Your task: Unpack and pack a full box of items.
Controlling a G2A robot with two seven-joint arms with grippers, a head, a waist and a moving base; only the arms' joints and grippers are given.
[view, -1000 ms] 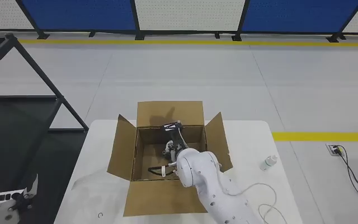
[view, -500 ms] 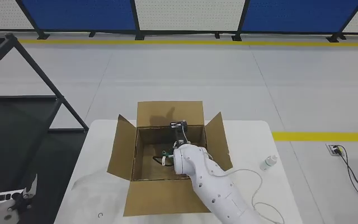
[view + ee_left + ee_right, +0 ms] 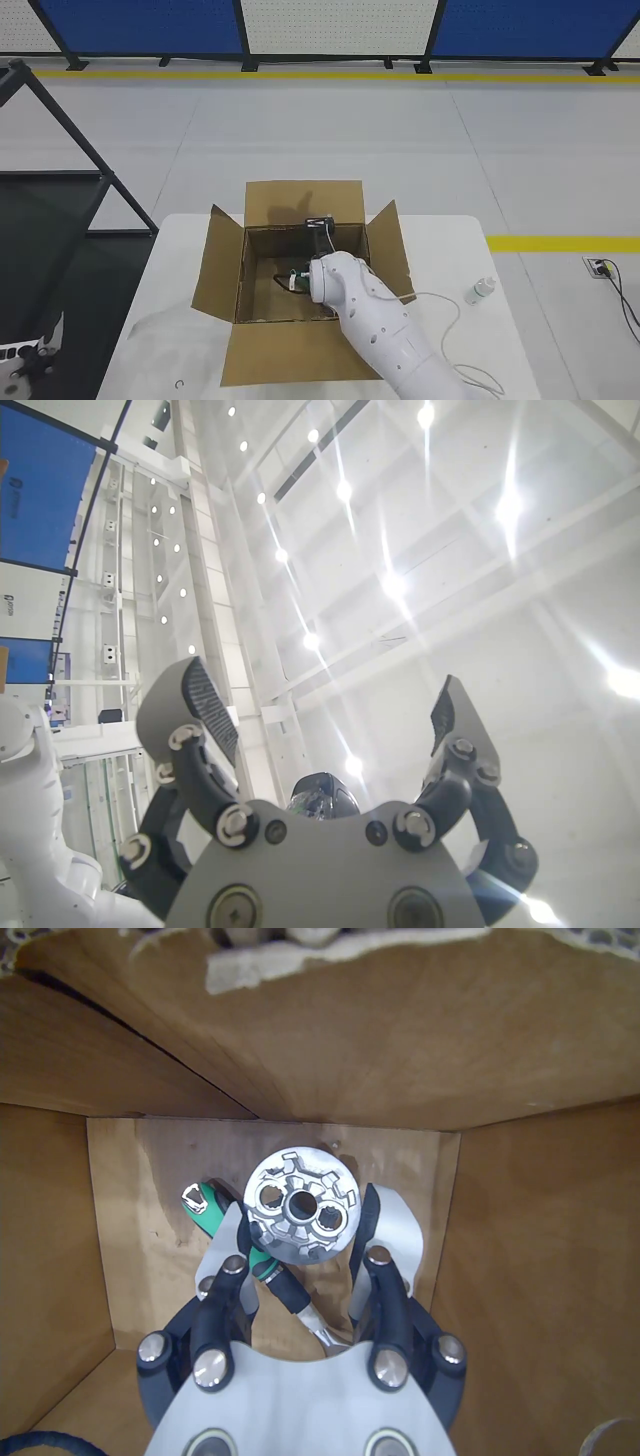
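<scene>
Right wrist view: metal disc (image 3: 301, 1208) is between right gripper's open fingers inside cardboard box (image 3: 525, 1228), over green-handled tool (image 3: 206, 1209); left gripper (image 3: 325, 689) is held wide open, empty.

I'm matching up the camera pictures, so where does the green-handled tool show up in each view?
Top view: the green-handled tool lies inside the cardboard box, near the middle of its floor.
Right wrist view: it lies on the box floor, partly under the metal disc.
Left wrist view: faces the ceiling lights, away from the box.
Shared landmark: the box's brown inner wall.
</scene>
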